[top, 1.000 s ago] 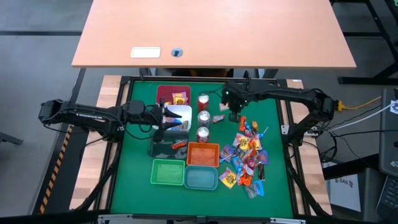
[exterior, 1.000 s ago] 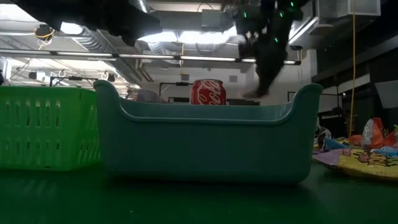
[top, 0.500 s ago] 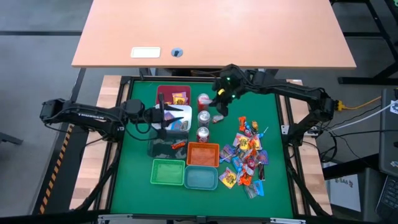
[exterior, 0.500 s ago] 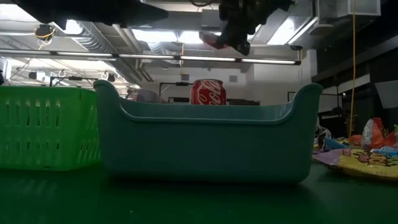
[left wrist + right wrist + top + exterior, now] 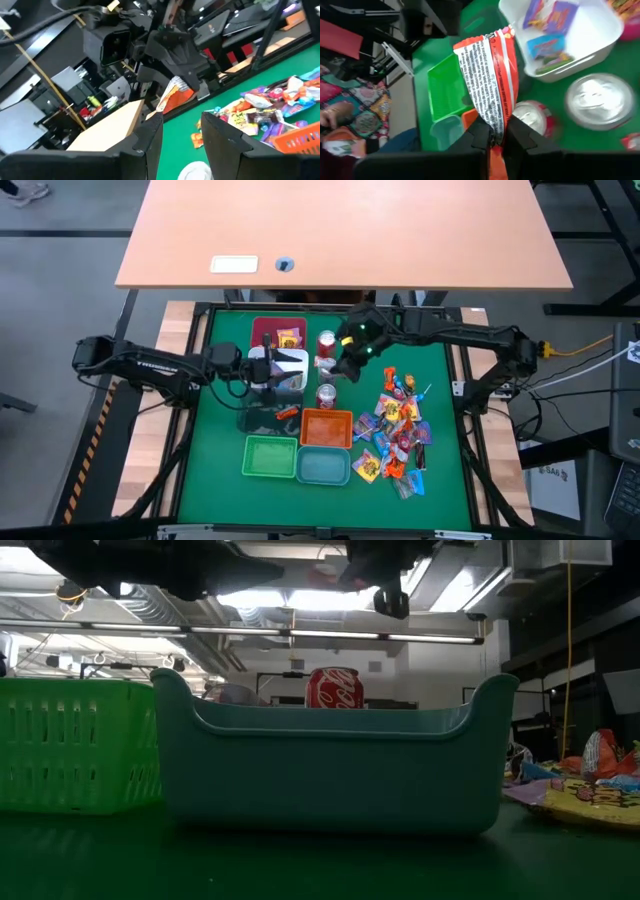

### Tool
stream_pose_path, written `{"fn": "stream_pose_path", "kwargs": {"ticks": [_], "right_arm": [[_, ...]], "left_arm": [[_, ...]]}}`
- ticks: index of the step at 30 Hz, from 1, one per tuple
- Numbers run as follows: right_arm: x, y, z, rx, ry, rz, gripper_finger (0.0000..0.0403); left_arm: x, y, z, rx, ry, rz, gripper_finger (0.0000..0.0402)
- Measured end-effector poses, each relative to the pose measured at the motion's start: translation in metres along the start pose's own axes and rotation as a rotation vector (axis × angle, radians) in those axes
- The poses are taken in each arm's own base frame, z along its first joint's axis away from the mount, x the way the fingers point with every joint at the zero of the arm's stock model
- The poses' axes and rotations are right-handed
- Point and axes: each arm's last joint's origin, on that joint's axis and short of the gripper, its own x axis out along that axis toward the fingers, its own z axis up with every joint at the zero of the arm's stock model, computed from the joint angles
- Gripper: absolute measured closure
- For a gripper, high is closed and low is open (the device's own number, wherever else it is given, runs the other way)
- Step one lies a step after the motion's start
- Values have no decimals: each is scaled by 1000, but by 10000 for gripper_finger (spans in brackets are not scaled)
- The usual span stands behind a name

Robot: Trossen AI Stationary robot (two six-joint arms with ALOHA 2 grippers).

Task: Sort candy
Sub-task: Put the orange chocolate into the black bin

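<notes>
Green table [image 5: 445, 480]: bins [image 5: 322, 465], cans [image 5: 326, 394], candy [image 5: 395, 435].

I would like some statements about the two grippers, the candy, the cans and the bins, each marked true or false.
1. The right gripper is shut on a red-and-white wrapped candy. True.
2. The right gripper rests on the green mat. False: it hangs in the air above the cans.
3. The loose candy pile lies to the picture's right of the orange bin in the high view. True.
4. The white bin is empty. False: a few wrapped sweets lie in it.
5. The left gripper holds a blue lollipop. False: its fingers are apart, with nothing between them.
</notes>
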Motion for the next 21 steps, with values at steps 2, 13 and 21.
{"fn": "stream_pose_path", "kwargs": {"ticks": [2, 13, 21], "right_arm": [[3, 6, -3, 32, 14, 11, 375], [23, 30, -20, 179, 90, 41, 375], [39, 37, -22, 207, 97, 70, 375]], "left_arm": [[3, -4, -1, 7, -15, -19, 278], [15, -24, 2, 6, -97, -54, 278], [29, -39, 8, 23, -122, -141, 278]]}}
